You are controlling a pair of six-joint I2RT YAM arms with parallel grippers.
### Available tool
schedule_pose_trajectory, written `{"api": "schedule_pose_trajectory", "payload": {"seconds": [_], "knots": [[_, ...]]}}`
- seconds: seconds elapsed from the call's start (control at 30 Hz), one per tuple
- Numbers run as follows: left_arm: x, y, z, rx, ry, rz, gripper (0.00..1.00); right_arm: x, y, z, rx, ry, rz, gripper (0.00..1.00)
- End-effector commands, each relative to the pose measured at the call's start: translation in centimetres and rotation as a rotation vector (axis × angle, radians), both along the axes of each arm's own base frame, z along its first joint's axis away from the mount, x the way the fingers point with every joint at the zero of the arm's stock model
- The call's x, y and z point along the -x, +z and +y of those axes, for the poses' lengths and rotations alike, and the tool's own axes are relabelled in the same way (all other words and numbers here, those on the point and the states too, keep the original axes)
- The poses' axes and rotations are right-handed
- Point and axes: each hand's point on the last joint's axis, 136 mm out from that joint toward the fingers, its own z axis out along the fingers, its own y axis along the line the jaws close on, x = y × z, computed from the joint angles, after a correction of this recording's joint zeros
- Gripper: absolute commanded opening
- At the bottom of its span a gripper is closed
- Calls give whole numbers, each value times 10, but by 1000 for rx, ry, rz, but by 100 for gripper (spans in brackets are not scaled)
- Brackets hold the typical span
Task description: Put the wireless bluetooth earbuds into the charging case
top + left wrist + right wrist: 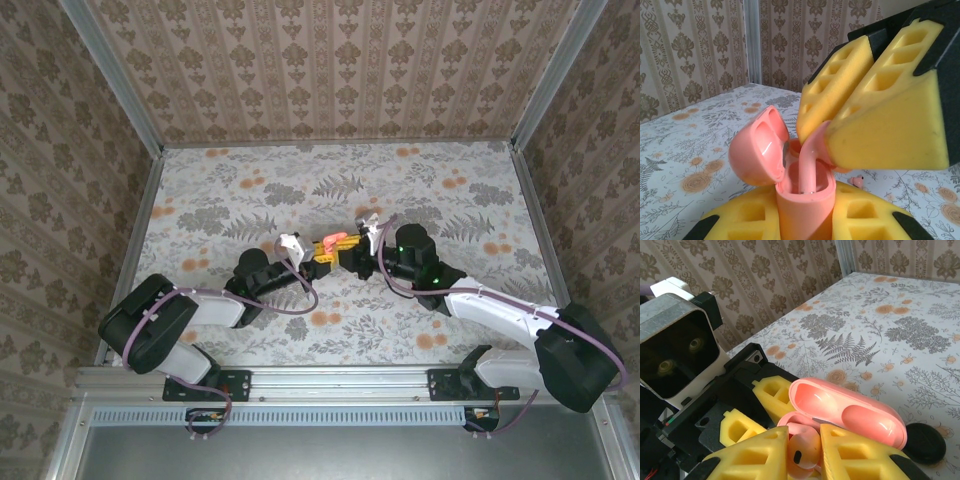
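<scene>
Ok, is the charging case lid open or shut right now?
Open. The charging case lid is swung back on its hinge, its hollow inside showing, and an earbud stem reaches into the body.

Upright pink case (805, 212), lid open (earbud (808, 159) half-in)

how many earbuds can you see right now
2. One earbud is pinched in the right fingers, stem inside the open charging case held by the left fingers; the other earbud lies on the table beyond it.

Two earbuds (802, 450), one case (850, 415), one black disc (925, 442).
</scene>
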Motion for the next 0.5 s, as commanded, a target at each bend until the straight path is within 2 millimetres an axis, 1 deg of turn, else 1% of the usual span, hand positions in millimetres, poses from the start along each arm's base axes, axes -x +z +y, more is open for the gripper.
{"api": "schedule_pose_trajectory", "payload": {"seconds": [0.0,0.3,0.47], "knots": [[4,22,-3,29,-23,-78,16,5,14,6,6,41,-37,23],[8,22,-2,-7,-30,-101,16,8,7,0,138,47,-56,23],[12,23,-4,-24,-43,-115,16,10,4,1,196,75,-61,23]]}}
